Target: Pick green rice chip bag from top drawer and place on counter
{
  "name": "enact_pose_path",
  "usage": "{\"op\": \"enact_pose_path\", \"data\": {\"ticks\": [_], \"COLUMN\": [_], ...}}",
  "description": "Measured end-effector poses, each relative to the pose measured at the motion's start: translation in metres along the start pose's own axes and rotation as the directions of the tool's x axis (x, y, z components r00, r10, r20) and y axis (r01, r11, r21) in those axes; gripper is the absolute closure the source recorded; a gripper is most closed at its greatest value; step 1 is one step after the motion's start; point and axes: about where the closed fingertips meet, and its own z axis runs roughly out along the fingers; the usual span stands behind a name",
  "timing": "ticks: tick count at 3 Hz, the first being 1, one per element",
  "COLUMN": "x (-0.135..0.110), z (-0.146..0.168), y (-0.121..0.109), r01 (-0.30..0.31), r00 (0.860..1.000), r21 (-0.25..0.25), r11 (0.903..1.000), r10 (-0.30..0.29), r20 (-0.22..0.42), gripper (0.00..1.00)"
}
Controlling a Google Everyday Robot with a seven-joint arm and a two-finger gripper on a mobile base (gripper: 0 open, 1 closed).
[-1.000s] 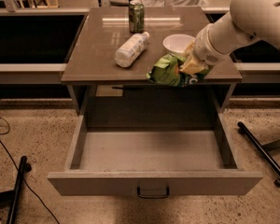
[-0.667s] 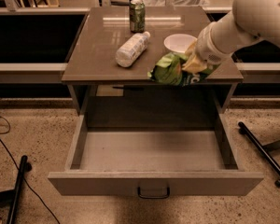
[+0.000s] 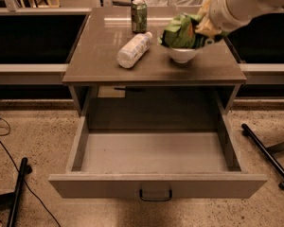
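The green rice chip bag hangs in the air over the right part of the counter, just above a white bowl. My gripper comes in from the upper right on a white arm and is shut on the bag's right side. The top drawer is pulled fully out below the counter. Its inside is bare, and its dark handle faces the front.
A white plastic bottle lies on its side mid-counter. A green drink can stands at the back. Dark stand legs lie on the floor at the left and right. Shelving runs behind the cabinet.
My gripper has carried the bag up and back, from the counter's front right edge to above the white bowl. The drawer, bottle and can have not moved.
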Motion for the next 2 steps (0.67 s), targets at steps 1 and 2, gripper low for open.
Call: {"op": "enact_pose_path", "data": {"ticks": [1, 2], "x": [-0.008, 0.001], "z": [0.016, 0.060], "y": [-0.081, -0.130], "r01": [0.088, 0.127], "r00": [0.996, 0.992], "r21": [0.164, 0.273], "r11": [0.9825, 0.9536], "r10": [-0.082, -0.116], "r20": [-0.043, -0.055], "gripper": [1.00, 1.00]}}
